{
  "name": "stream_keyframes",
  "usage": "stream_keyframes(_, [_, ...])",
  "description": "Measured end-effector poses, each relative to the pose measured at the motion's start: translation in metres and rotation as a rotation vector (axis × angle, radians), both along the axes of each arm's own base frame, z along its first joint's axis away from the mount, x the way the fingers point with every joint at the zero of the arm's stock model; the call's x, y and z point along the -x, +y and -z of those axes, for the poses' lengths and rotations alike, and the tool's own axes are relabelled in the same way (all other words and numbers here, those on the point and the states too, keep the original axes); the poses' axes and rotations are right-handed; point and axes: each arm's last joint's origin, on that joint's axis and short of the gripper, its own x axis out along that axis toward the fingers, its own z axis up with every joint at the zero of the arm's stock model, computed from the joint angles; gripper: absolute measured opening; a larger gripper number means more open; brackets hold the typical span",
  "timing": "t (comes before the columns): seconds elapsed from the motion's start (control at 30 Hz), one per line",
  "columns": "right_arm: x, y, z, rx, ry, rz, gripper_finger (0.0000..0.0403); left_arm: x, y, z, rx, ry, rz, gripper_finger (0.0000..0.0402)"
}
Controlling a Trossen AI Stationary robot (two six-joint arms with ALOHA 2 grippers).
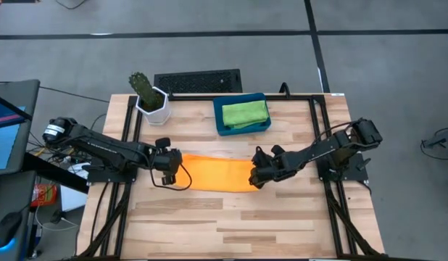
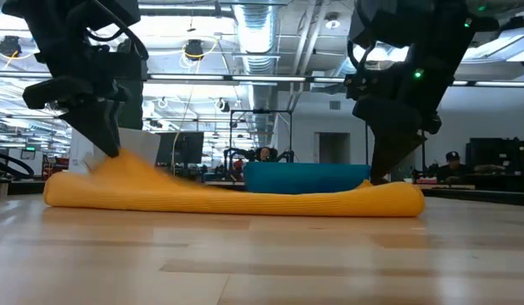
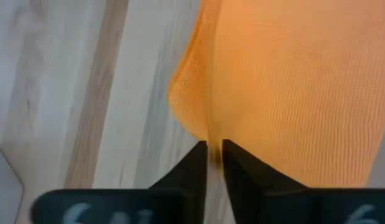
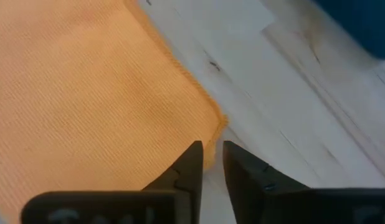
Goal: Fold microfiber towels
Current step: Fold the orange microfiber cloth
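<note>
An orange microfiber towel (image 1: 215, 172) lies as a long folded strip across the middle of the wooden table (image 1: 231, 225). My left gripper (image 1: 171, 172) is at its left end, shut on a raised hump of cloth (image 2: 118, 165). My right gripper (image 1: 257, 177) is at its right end, which lies flat (image 2: 398, 196). Its fingers stand slightly apart around the towel's corner (image 4: 212, 134). A green towel (image 1: 244, 112) lies folded in the dark-blue tray (image 1: 222, 129) at the back. My left gripper pinches a narrow ridge of cloth (image 3: 211, 132) at the towel's left end between its two fingertips (image 3: 191, 167). It comes from above, slanting down. That end is drawn up into a small hump, and the remainder of the towel lies on the table. My right gripper has the towel's corner in the gap between its fingers; whether it touches the cloth I cannot tell.
A white pot with a cactus (image 1: 150, 98) stands at the back left. A black slatted panel (image 1: 197, 80) lies behind the table's far edge. Bare wood runs along the near half of the table. Black frame rails (image 1: 333, 203) border both sides.
</note>
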Motion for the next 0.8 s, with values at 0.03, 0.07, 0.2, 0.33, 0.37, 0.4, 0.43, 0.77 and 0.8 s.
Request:
stream_keyframes(0.03, [0.0, -0.001, 0.0, -0.001, 0.0, 0.003, 0.009, 0.0, 0.001, 0.0, 0.0, 0.0, -0.004, 0.0052])
stream_keyframes(0.07, [0.0, -0.001, 0.0, -0.001, 0.0, 0.004, 0.0097, 0.0, 0.002, 0.0, 0.001, -0.001, -0.008, 0.0064])
stream_keyframes(0.2, [-0.001, 0.0, 0.0, 0.009, -0.015, 0.005, 0.0118, -0.001, 0.004, 0.0, 0.012, -0.002, -0.015, 0.0115])
stream_keyframes(0.33, [-0.002, 0.006, -0.015, 0.05, -0.134, 0.003, 0.0126, -0.005, 0.007, -0.012, 0.015, -0.027, -0.036, 0.0151])
stream_keyframes(0.37, [-0.001, 0.008, -0.02, 0.061, -0.168, 0.003, 0.0127, -0.007, 0.008, -0.021, 0.018, -0.053, -0.041, 0.0156])
stream_keyframes(0.4, [-0.001, 0.009, -0.024, 0.071, -0.193, 0.004, 0.0127, -0.009, 0.008, -0.029, 0.022, -0.083, -0.044, 0.016])
stream_keyframes(0.43, [0.0, 0.009, -0.028, 0.078, -0.214, 0.007, 0.0127, -0.011, 0.009, -0.037, 0.025, -0.111, -0.042, 0.0161])
stream_keyframes(0.77, [0.0, -0.025, -0.026, -0.129, -0.104, 0.071, 0.0157, 0.011, 0.031, -0.081, 0.096, -0.34, -0.134, 0.0145])
stream_keyframes(0.8, [-0.002, -0.029, -0.026, -0.153, -0.1, 0.048, 0.0164, 0.014, 0.033, -0.084, 0.121, -0.355, -0.135, 0.0143])
